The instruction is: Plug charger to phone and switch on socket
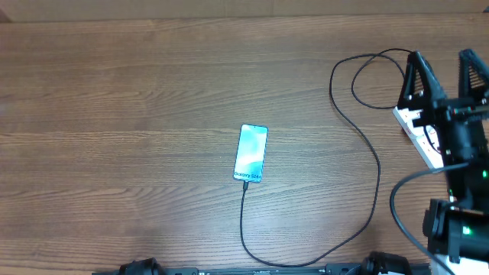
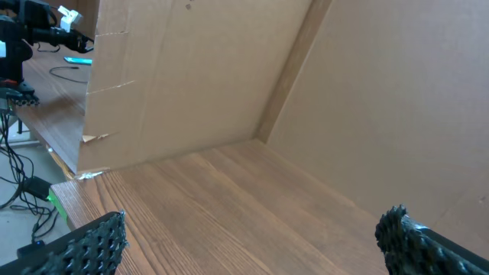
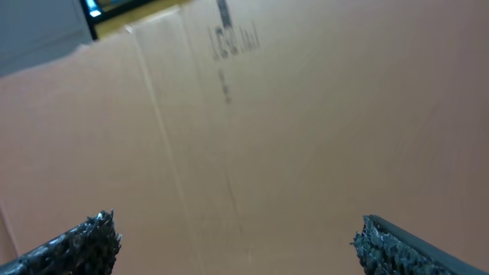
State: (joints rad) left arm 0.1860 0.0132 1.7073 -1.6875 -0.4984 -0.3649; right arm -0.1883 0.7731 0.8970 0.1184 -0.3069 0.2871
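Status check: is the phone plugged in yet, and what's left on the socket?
Looks done: the cable runs into the lower end of the phone. In hand: the right pincer hangs open over the power strip, holding nothing. Left: switching the strip on; the right arm hides most of it, so whether that is done cannot be told. The left pincer is open and empty.

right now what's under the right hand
The socket, a white power strip, shows only one end beneath the open right hand. Its switches, its outlets and the spot where the charger cable reaches it are covered by the hand.
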